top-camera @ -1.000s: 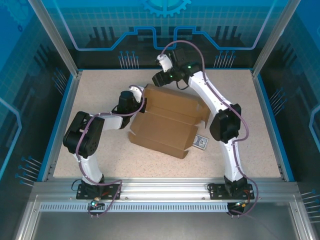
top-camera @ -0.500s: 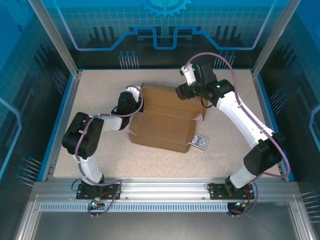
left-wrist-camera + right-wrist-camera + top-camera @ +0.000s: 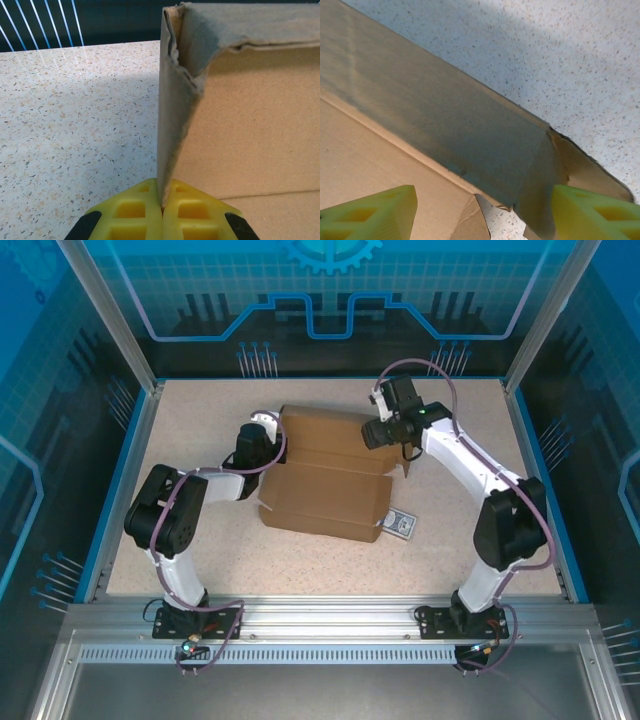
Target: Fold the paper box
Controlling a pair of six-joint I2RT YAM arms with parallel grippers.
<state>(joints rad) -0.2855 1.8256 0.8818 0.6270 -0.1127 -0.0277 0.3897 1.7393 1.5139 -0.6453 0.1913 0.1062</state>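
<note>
Paper box [image 3: 330,490] sits half-formed in the middle of the speckled worktop [image 3: 200,540] inside a blue-panelled enclosure, left hand [image 3: 161,212] clamped on its raised left wall, right hand [image 3: 482,207] spread apart at the far right corner, so next, I'd say, it needs to catch that side flap and fold it in.

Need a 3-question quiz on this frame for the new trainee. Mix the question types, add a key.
1. True or false: the left gripper is clamped on an upright wall of the paper box.
2. Pick one. The right gripper is: A) shut on a flap; B) open, straddling the box edge near its far right corner; C) shut on nothing, well away from the box.
3. Fill in: the blue-and-white card lies beside the box's near ___ corner, seen from the top camera.

Key: 1 true; 2 B; 3 right.
</note>
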